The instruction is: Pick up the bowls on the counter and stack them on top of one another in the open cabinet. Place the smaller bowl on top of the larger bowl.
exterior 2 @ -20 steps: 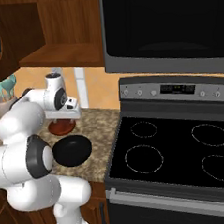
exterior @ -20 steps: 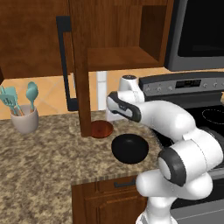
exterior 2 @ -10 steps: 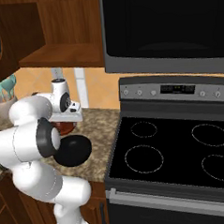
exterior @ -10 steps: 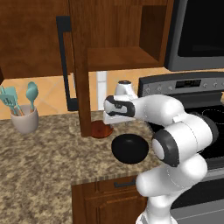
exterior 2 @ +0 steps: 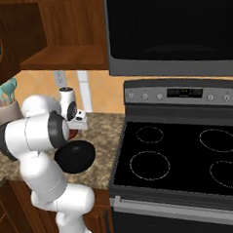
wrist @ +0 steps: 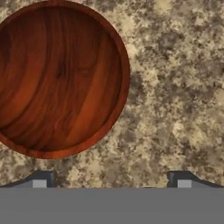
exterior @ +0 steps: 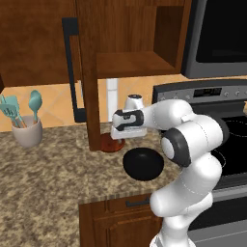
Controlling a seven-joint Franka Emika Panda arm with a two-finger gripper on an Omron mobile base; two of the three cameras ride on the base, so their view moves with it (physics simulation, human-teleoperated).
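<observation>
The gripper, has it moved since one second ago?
Yes. The gripper came down and toward the smaller bowl, judged against the open cabinet's door.

Robot arm (exterior: 188, 144): smooth, glossy white rounded link shells joined by dark grey to black circular joint discs; bulbous elbow and shoulder housings. Hand: white block with a black band. Pincer (wrist: 111, 178): two small dark grey finger tips, each bearing a paler rectangular pad.

The arm has folded in and the tool (exterior: 117, 140) has come down toward the worktop (exterior: 53, 173). It now hangs low just above the smaller bowl (exterior: 112, 143), beside the larger bowl (exterior: 143, 164).
</observation>
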